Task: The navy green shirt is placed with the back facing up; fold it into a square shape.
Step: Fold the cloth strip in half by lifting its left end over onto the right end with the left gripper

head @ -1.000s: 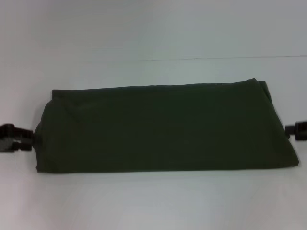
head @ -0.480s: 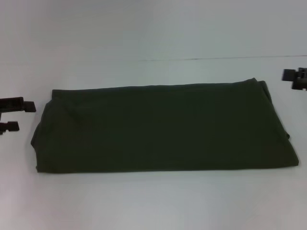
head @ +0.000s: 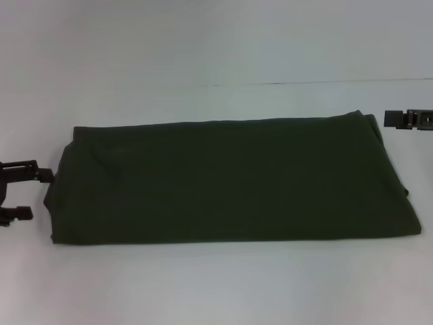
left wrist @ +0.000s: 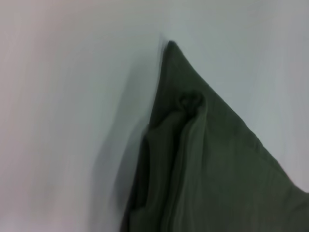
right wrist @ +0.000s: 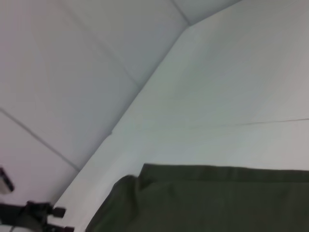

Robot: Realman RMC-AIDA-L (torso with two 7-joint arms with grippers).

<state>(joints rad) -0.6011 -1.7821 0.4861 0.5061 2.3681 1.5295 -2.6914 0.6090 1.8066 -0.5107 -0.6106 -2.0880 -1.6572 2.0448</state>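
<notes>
- the navy green shirt (head: 230, 179) lies flat on the white table (head: 216, 284) as a wide folded band, plain side up, so a fold across its length looks like what is left to make a square.
- the left gripper (head: 20, 193) sits just beside the shirt's left end, fingers apart, probably lined up to take that edge.
- the right gripper (head: 406, 119) hangs near the shirt's far right corner, apart from the cloth; i cannot tell its fingers' state.

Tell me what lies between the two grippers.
Head view: only the navy green shirt, folded into a wide band, spans the table between the left gripper and the right gripper.
</notes>
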